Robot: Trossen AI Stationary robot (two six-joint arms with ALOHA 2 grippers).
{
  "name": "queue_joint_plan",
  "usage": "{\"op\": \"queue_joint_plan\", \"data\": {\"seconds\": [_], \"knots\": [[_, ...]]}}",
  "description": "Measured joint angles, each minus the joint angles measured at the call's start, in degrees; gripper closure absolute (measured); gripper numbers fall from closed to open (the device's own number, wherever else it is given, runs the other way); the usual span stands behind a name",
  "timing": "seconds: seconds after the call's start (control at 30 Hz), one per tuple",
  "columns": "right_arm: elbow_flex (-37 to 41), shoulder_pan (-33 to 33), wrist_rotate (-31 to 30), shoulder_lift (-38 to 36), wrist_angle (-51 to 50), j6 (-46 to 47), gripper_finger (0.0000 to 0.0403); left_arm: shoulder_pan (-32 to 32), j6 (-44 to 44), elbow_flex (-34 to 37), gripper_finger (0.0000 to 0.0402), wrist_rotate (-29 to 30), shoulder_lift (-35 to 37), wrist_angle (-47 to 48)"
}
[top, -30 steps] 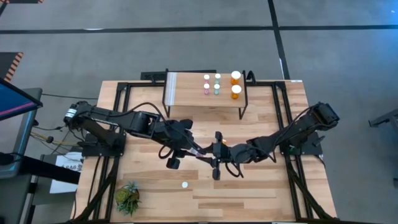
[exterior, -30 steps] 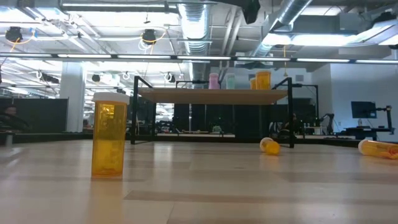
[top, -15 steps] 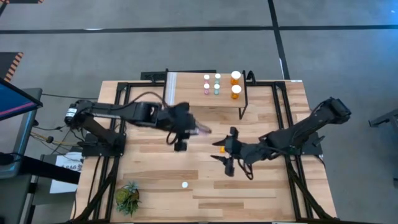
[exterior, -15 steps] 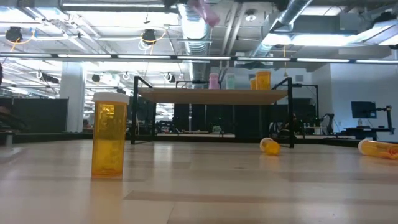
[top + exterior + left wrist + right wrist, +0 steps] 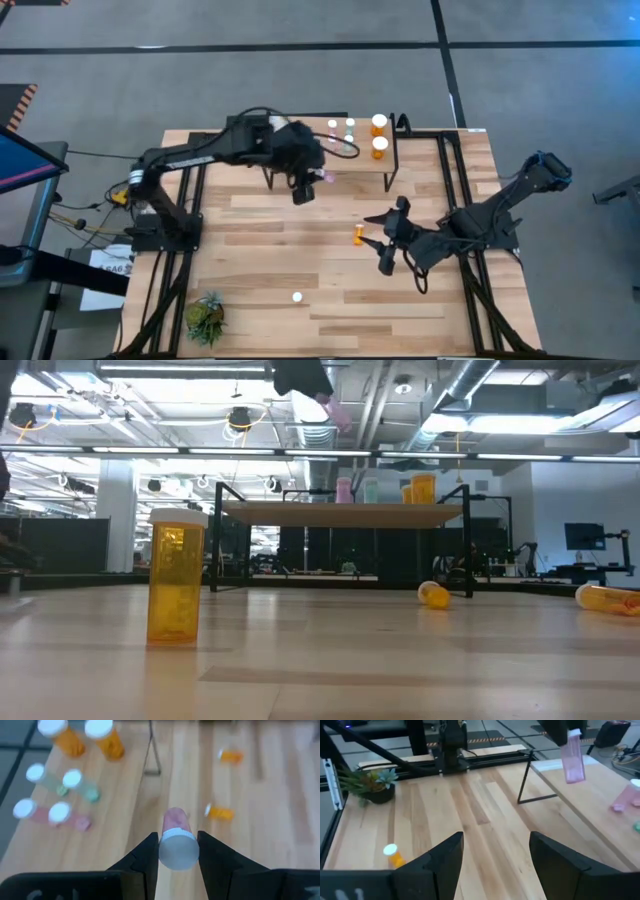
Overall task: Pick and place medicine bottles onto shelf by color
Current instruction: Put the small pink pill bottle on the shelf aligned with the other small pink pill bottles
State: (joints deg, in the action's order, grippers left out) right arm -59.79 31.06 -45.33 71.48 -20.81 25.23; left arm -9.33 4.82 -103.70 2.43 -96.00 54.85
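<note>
While carrying the pink translucent pill bottle (image 5: 175, 821) in the left gripper (image 5: 177, 856), pinched just under its white cap between both dark fingers (image 5: 144, 861), keep it high. Judged from the low view, well above the small light-wood shelf on black metal legs (image 5: 360, 163), and in the high view over the shelf's front edge, left of its middle. Aim for the pink row.

Starting at the shelf's left side, note the standing pink white-capped bottles (image 5: 60, 813), then the teal white-capped bottles (image 5: 73, 780) just beside them, then the two larger orange white-capped bottles (image 5: 379, 146) at the shelf's right end. Pick a bare patch of board on the near side of the pink pair, apart from the teal ones. Bring the held bottle upright before lowering, since it hangs tilted in the grip. Lower straight down, slowly, so neither finger nor bottle knocks the standing pinks. Spread the fingers only once the base sits flat on the board, then lift straight up.

Farther right, in front of the shelf's right end, leave the right gripper (image 5: 380, 241) waiting high over the table, fingers spread wide and holding nothing, just beside a small orange bottle lying on its side (image 5: 358, 235). Keep that arm clear of the shelf until the pink one stands.
</note>
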Motion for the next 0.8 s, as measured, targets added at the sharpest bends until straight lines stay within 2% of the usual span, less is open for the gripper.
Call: {"op": "queue_joint_plan", "data": {"seconds": [0.13,0.3,0.57,0.8], "knots": [[0.0,0.6,-0.2,0.0,-0.4,0.0,0.0153,-1.8,2.6,-14.1,0.0303,3.3,-9.2,13.6],[0.0,0.9,-0.2,0.0,-1.9,0.3,0.0153,-4.2,4.6,-30.5,0.0303,2.8,-19.9,25.4],[0.0,0.9,-0.2,0.0,-5.2,0.3,0.0153,-7.7,8.7,-27.6,0.0303,1.9,-23.4,25.2],[0.0,-0.2,-1.8,0.0,-10.4,0.4,0.0153,-9.3,12.0,-27.6,0.0303,0.7,-24.1,19.6]]}}
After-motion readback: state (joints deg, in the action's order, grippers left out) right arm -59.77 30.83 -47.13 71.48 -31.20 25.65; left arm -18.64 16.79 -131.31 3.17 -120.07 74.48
